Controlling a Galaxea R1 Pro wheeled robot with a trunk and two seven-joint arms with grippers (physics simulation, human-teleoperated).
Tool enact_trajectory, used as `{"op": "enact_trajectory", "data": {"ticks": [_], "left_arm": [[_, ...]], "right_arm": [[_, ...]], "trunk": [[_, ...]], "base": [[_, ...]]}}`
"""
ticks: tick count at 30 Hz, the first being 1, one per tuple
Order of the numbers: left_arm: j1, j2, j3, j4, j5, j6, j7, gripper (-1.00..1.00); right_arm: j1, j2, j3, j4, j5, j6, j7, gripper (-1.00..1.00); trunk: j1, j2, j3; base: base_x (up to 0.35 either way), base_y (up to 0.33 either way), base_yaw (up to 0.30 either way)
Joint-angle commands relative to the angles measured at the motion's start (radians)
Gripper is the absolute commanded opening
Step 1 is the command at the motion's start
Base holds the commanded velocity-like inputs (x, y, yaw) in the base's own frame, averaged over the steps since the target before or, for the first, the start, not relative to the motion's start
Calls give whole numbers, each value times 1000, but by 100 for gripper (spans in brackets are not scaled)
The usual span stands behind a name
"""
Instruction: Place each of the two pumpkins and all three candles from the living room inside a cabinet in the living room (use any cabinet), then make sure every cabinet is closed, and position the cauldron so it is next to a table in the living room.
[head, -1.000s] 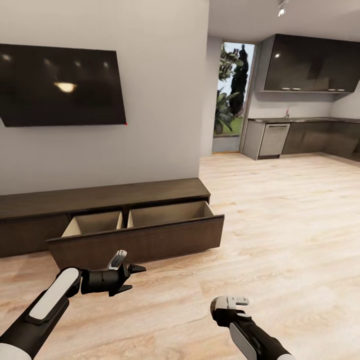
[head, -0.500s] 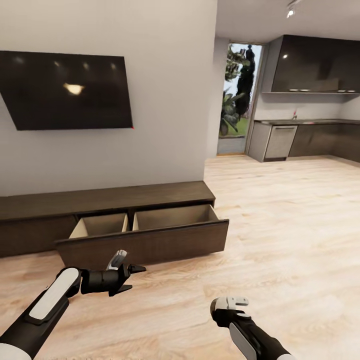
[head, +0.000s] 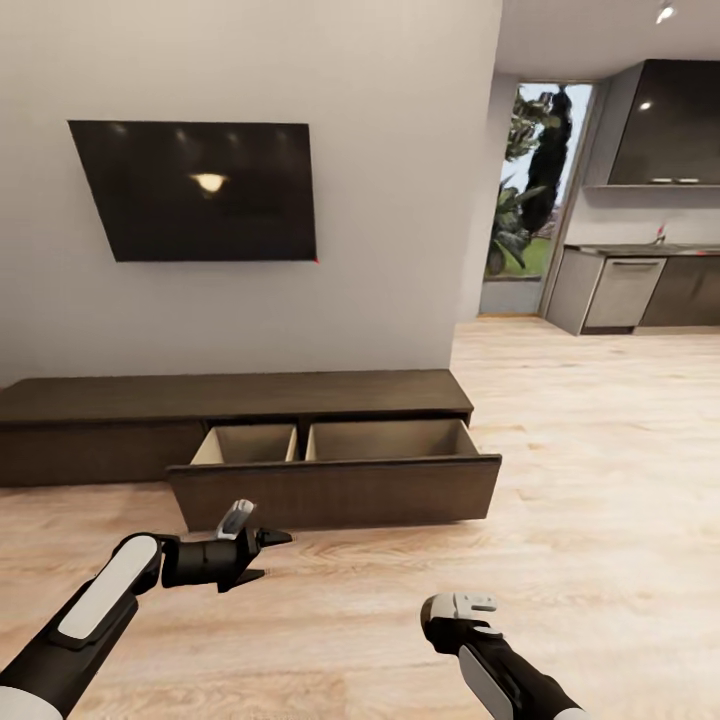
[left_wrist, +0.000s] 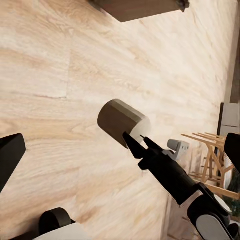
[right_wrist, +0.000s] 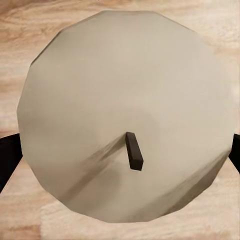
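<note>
Right tool (left_wrist: 134, 141) grips a pale candle (right_wrist: 125, 117); left tool (head: 268, 556) hangs wide, empty. Cabinet (head: 235, 395) drawer (head: 335, 485) gapes ahead: carry level, lower it well inside before letting go.

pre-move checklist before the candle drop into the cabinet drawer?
1. Cabinet drawer open: ok, pulled out, both compartments look empty.
2. Right gripper loaded: ok, the right wrist view shows a candle with a dark wick between the fingers.
3. Left gripper free: ok, open and holding nothing.
4. Candle over the drawer: not ok, it is above bare floor, short of the drawer.
5. Path to the drawer: ok, nothing lies between.
6. Pumpkins, cauldron located: cannot tell.
</note>
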Motion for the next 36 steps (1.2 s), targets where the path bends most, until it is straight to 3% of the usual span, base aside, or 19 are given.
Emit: {"op": "enact_trajectory", "data": {"ticks": [1, 8, 22, 36], "left_arm": [[-1, 1, -2, -1, 10, 0, 9, 100], [-1, 2, -5, -10, 4, 1, 10, 100], [-1, 3, -5, -12, 0, 1, 11, 100], [-1, 3, -5, -9, 2, 1, 11, 100]], "right_arm": [[-1, -1, 6, -2, -8, 3, -8, -100], [-1, -1, 6, -2, -11, -2, -7, -100], [-1, 1, 7, -2, -9, 4, -2, -100], [-1, -3, 5, -33, -19, 13, -3, -100]], "trunk": [[0, 0, -1], [0, 0, -1], [0, 0, -1], [0, 0, -1]], "base": [[0, 0, 287], [59, -39, 127], [241, -215, 3], [303, -12, 0]]}}
